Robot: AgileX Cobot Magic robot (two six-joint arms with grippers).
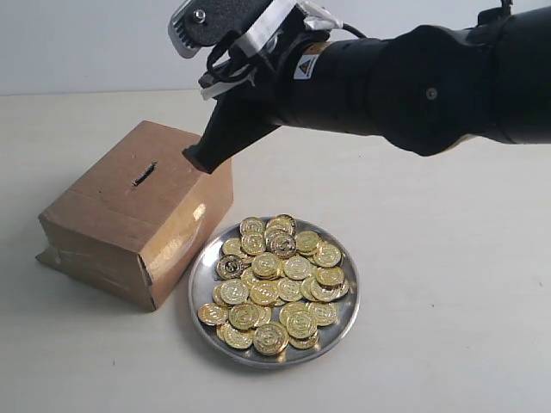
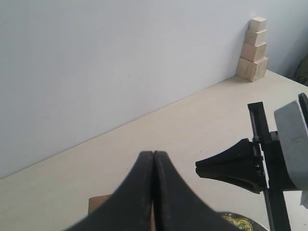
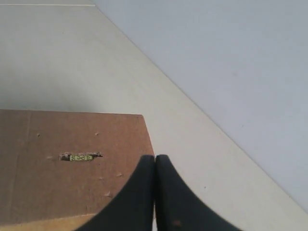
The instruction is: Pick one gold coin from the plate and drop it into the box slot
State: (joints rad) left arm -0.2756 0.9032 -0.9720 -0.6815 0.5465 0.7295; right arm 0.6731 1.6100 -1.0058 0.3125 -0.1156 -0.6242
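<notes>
Right gripper (image 1: 200, 160), squeezed shut, hangs over the box (image 1: 112, 219); a coin (image 3: 80, 157) shows in the slot (image 1: 144, 175); the plate (image 1: 353, 301) sits nearer the bench's (image 1: 448, 258) front edge

Closed tool (image 3: 155, 161) near box (image 3: 48, 197) slot (image 3: 80, 157)

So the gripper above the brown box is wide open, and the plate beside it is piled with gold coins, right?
The gripper above the box is shut, not open; the right wrist view shows it. The plate beside it is piled with gold coins.
</notes>
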